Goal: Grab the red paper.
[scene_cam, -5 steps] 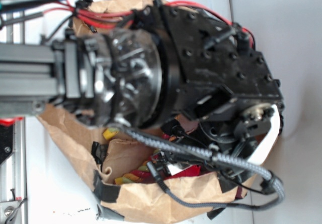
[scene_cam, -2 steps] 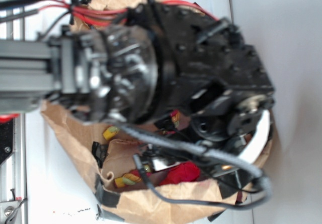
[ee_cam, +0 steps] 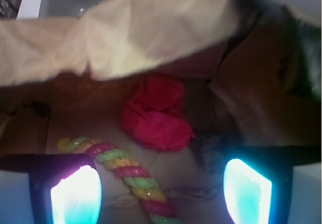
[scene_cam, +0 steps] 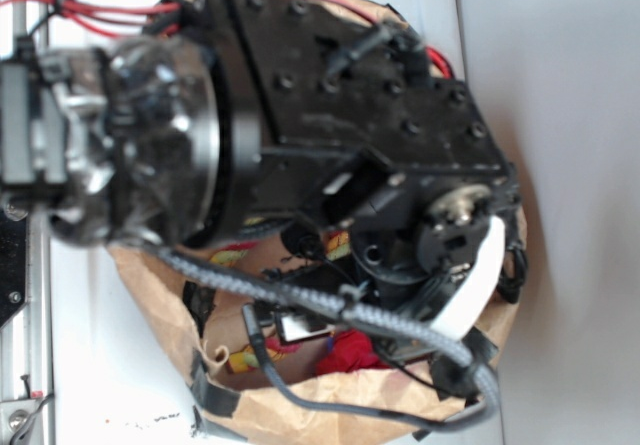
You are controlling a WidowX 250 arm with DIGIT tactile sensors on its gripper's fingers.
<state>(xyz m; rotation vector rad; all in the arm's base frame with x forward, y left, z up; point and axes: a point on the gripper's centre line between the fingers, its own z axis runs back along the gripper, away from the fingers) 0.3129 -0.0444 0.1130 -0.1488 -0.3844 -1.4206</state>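
Wrist view looks down into a brown paper bag (ee_cam: 151, 32), and the red paper (ee_cam: 156, 113) sits on its floor, a crumpled wad lying just past the end of a striped rope (ee_cam: 126, 173) coloured red, yellow and green. The gripper (ee_cam: 161, 189) hangs above with its two glowing pads spread wide, nothing between them; the wad lies ahead of the gap, not yet inside it.

From the exterior view the arm blocks most of the bag (scene_cam: 330, 405), with only a scrap of the red paper (scene_cam: 345, 350) peeking out near the bag's lower rim.

I'd judge the wad to be very light and soft, so it should squash rather than slip. Pinching across its bulging middle looks best, keeping clear of the rope and the bag's overhanging flap.
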